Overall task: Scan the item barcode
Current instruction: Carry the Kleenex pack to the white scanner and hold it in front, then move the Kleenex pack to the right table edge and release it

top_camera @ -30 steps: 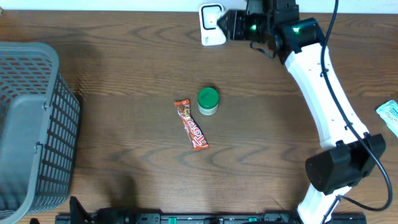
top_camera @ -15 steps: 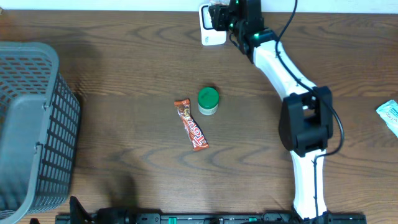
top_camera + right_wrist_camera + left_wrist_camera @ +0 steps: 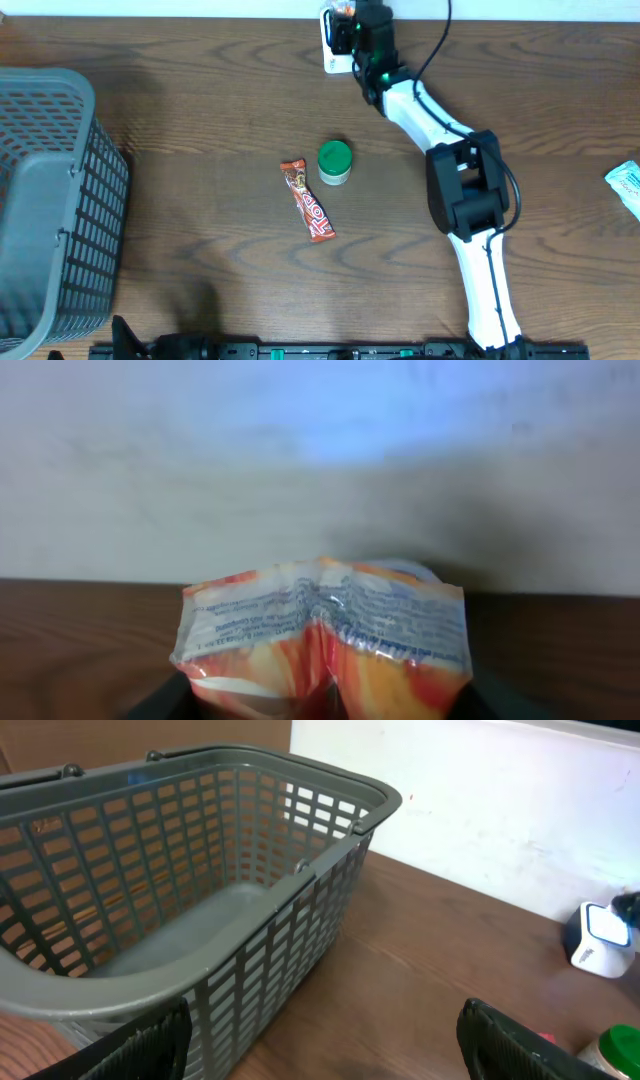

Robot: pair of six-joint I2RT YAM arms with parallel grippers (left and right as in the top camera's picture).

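Orange packet (image 3: 320, 635): clamped in right pincer (image 3: 316, 702), just beside white scanner (image 3: 333, 60).
Left pincer (image 3: 328, 1048): wide apart, near grey basket (image 3: 250, 850).

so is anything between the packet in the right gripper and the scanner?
Nothing visible. Overhead, the right gripper is close up against the white scanner at the table's far edge, with no object between them. The right wrist view shows the packet and the wall behind it.
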